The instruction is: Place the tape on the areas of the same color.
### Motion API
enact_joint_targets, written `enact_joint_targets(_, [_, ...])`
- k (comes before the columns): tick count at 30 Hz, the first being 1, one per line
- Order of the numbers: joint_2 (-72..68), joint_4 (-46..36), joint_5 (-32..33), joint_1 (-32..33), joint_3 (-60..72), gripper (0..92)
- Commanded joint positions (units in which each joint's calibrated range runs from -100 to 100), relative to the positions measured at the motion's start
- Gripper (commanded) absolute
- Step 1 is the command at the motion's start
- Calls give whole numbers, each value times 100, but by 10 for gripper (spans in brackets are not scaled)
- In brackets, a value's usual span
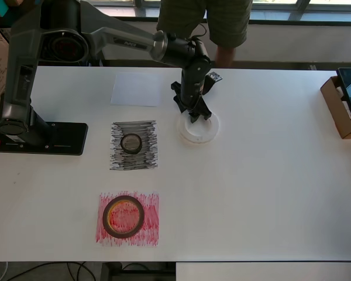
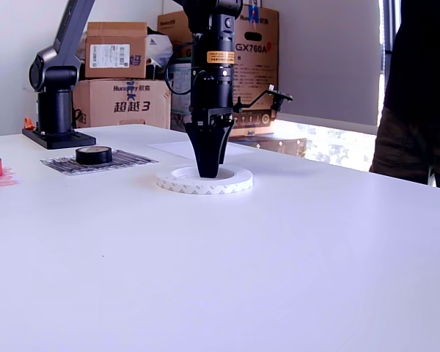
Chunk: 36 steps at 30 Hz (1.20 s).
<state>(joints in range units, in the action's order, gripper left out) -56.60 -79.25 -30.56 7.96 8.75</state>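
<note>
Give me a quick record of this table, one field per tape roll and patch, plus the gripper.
black tape: lying on the black patch
red tape: lying on the red patch
white tape: flat on bare table, beside the white patch, not on it
gripper: pointing down into the white tape's centre hole; open

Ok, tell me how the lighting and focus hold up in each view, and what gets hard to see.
Overhead view: even and sharp, but the white sheet and white tape roll barely stand out from the bright table. Exterior view: strong backlight from the window side, so the gripper is nearly a silhouette and its jaws are hard to read; the black roll stays clear.
</note>
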Motion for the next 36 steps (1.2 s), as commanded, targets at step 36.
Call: enact_joint_targets(36, [1619, 55, 1002, 1794, -961, 21])
